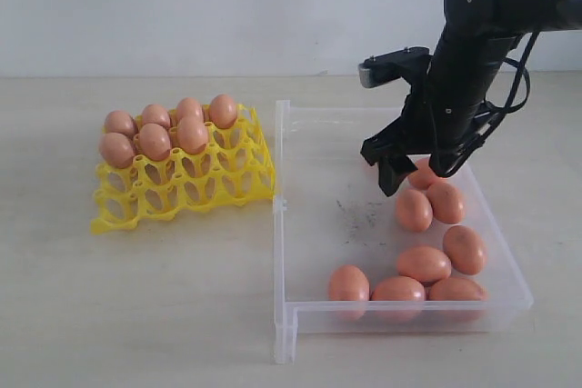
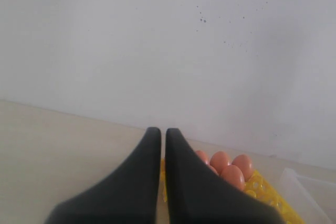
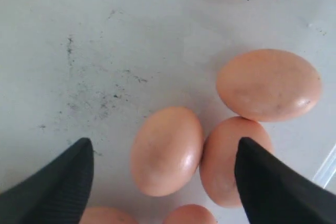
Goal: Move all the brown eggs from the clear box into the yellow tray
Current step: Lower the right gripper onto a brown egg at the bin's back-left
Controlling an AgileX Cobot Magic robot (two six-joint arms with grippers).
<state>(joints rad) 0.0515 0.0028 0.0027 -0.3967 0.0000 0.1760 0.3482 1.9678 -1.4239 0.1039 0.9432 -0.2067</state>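
Right gripper point(image 3: 163, 141): hanging above the clear box point(image 1: 284, 224), jaws standing spread, pinching nothing.
Target egg point(image 3: 167, 150): lying directly beneath, between the fingers, its long axis running across the closing line.
Obstruction: a neighbouring egg point(image 3: 233, 161) is touching it, sitting partly under one finger.
Other brown eggs point(image 1: 424, 263): clustering in the box's right half.
Yellow tray point(image 1: 182, 197): sitting left of the box, its far rows carrying seven eggs.
Left gripper point(image 2: 163, 140): pressed together, hovering by the tray, farther from the box.
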